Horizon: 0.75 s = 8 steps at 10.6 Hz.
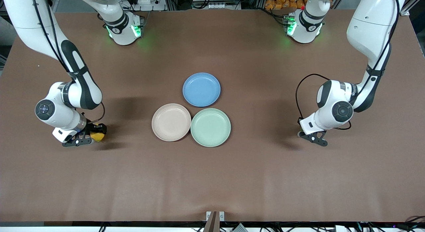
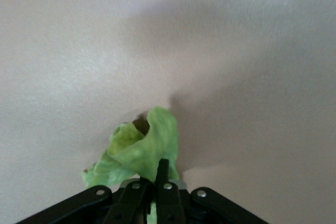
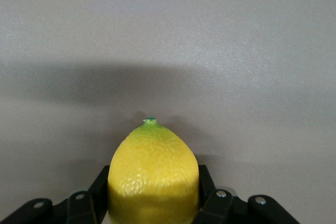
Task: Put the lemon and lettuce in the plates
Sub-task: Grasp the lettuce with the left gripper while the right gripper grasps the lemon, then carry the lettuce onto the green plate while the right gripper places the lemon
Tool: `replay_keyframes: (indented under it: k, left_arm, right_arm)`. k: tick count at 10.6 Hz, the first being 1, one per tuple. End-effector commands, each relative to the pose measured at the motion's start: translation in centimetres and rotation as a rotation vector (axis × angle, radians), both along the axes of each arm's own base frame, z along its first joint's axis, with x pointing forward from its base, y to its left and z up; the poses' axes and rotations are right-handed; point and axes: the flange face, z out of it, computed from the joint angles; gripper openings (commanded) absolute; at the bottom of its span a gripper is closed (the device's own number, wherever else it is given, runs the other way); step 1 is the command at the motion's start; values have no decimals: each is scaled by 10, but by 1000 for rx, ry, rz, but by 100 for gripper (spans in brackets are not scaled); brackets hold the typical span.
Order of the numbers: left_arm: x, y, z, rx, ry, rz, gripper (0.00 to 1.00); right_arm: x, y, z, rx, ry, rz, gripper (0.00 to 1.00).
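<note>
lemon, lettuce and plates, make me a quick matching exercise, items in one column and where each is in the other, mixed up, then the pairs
Items
1. lemon
2. lettuce
3. blue plate
4. green plate

Places
A. beside the pink plate, toward the left arm's end of the table
B. in the right gripper, at the right arm's end of the table
C. farthest of the three plates from the front camera
D. in the left gripper, at the left arm's end of the table

Pairs: 1-B, 2-D, 3-C, 4-A
</note>
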Motion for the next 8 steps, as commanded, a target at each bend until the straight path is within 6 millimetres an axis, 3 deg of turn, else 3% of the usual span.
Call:
replay_keyframes:
  k: [1, 5, 8]
  left_arm:
    - [5, -10, 29, 8, -55, 73, 0]
    - [10, -34, 49, -17, -92, 135, 0]
    - [14, -58, 66, -45, -120, 189, 0]
  right_arm:
    - [18, 2, 18, 18, 39, 0, 22]
    - [41, 18, 55, 24, 59, 9, 21]
    - [50, 49, 75, 24, 97, -19, 21]
